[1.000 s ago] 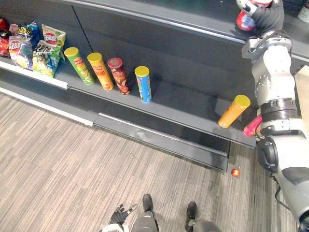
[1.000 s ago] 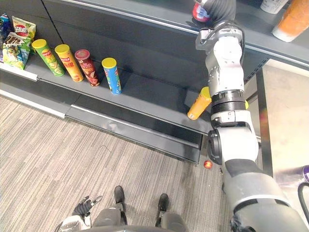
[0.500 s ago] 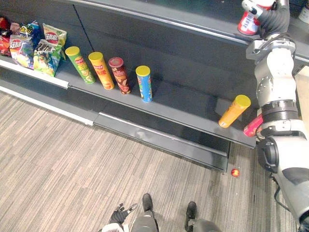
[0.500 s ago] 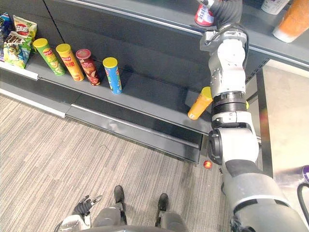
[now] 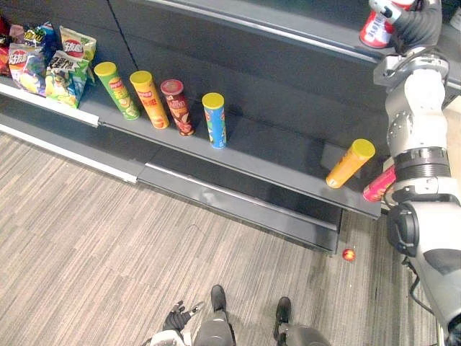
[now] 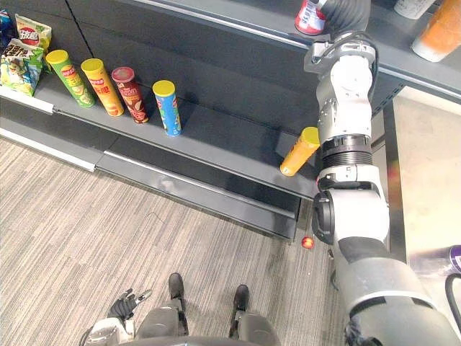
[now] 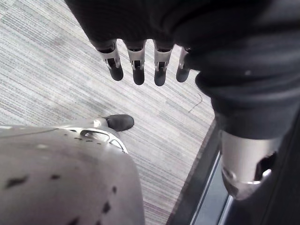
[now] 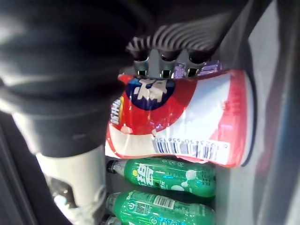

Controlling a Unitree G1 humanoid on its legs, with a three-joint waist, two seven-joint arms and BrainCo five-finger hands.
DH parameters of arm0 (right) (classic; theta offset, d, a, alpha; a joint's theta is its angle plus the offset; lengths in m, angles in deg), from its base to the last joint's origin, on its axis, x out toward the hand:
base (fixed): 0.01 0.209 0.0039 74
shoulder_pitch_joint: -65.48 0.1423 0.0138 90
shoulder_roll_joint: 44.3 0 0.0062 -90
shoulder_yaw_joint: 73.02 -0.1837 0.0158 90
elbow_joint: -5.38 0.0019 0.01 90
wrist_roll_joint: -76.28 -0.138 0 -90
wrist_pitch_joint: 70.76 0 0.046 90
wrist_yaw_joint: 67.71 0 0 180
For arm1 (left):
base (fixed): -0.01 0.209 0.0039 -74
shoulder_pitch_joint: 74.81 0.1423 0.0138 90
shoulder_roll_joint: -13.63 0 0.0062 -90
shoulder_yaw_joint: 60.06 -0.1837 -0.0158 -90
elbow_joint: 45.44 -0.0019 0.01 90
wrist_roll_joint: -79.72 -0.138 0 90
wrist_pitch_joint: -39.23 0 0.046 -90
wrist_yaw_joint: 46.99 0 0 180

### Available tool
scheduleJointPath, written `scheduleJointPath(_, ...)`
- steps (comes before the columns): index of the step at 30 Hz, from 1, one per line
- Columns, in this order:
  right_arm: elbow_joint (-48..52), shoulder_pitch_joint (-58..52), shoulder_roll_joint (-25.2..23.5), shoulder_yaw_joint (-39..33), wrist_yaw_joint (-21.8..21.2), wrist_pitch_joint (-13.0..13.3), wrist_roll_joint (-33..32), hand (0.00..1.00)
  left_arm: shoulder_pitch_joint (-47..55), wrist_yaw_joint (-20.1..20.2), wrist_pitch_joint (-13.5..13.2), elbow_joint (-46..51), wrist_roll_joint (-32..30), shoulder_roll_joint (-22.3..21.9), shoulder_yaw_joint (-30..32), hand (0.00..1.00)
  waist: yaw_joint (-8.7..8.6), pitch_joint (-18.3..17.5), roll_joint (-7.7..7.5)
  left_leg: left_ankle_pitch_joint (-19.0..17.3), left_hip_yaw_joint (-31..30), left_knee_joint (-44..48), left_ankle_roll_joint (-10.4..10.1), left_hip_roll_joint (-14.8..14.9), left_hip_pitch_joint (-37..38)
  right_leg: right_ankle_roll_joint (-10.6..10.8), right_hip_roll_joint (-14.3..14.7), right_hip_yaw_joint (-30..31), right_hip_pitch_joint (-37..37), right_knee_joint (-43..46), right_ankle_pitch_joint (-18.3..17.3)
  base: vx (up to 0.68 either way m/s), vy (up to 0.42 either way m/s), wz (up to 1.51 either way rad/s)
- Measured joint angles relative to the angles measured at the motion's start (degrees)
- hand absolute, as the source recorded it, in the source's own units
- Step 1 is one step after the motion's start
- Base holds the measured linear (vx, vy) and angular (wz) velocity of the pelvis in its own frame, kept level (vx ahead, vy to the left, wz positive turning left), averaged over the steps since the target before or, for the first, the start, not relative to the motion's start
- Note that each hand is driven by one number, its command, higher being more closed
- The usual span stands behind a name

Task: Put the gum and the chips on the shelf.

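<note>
The gum bottle (image 5: 378, 29), red and white, stands on the upper shelf (image 5: 288, 25) at the far right. My right hand (image 5: 414, 21) is raised beside it. In the right wrist view its fingers (image 8: 164, 63) run straight out behind the gum bottle (image 8: 187, 119), and the thumb (image 8: 70, 183) stays apart from it. Chip tubes stand on the lower shelf (image 5: 274, 155): green (image 5: 117, 90), yellow (image 5: 149, 99), dark red (image 5: 177, 108) and blue (image 5: 214, 120). An orange tube (image 5: 349, 163) leans at the right end. My left hand (image 5: 176, 321) hangs low, with its fingers (image 7: 136, 65) straight and empty.
Chip bags (image 5: 61, 68) crowd the lower shelf's left end. A pink tube (image 5: 378, 187) sits partly behind my right arm. Green bottles (image 8: 164, 176) lie past the gum. An orange container (image 6: 439, 32) stands on the upper shelf. A small red ball (image 5: 349, 254) lies on the floor.
The gum bottle went from tilted in my right hand to upright on the upper shelf, and the fingers straightened. The whole view shifted slightly.
</note>
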Motion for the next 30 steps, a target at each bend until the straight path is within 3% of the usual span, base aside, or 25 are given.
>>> scheduleJointPath(7, 1.82, -0.04, 0.00, 0.07, 2.47, -1.30, 2.12, 0.00, -0.11, 0.00, 0.00, 0.02, -0.20, -0.10, 0.17, 0.00, -0.04, 0.02, 0.00, 0.20, 0.11, 0.00, 0.27, 0.06, 0.52, 0.01, 0.02, 0.02, 0.39, -0.13, 0.03, 0.00, 0.000, -0.01)
scheduleJointPath(18, 12.93, -0.03, 0.02, -0.01, 5.45, -0.15, 2.12, 0.00, -0.11, -0.02, 0.03, 0.13, -0.51, -0.47, 1.06, 0.00, -0.15, 0.01, 0.02, 0.24, -0.17, 0.01, 0.27, 0.27, 1.09, 0.03, 0.23, -0.24, 1.07, -0.13, 0.08, 0.00, 0.000, 0.00)
scheduleJointPath(26, 31.17, -4.66, -0.19, 1.50, 4.91, 3.93, 2.09, 0.00, -0.09, -0.77, 0.18, 0.11, -0.76, -0.69, 1.15, 0.00, -0.21, -0.03, 0.06, 0.14, 0.10, 0.01, 0.15, 0.28, 1.96, 0.03, 0.22, -0.01, 1.70, 0.02, 0.07, 0.00, 0.001, -0.01)
scheduleJointPath(30, 38.37, -10.12, -2.63, 4.95, 3.25, 5.04, 2.13, 0.00, 0.04, -1.15, 0.53, 0.03, -0.99, -0.70, 1.13, 0.00, -0.69, -0.06, 0.04, 0.10, 0.38, 0.01, 0.11, 0.32, 2.79, 0.03, 0.23, 0.23, 2.36, 0.01, 0.06, 0.02, 0.001, -0.03)
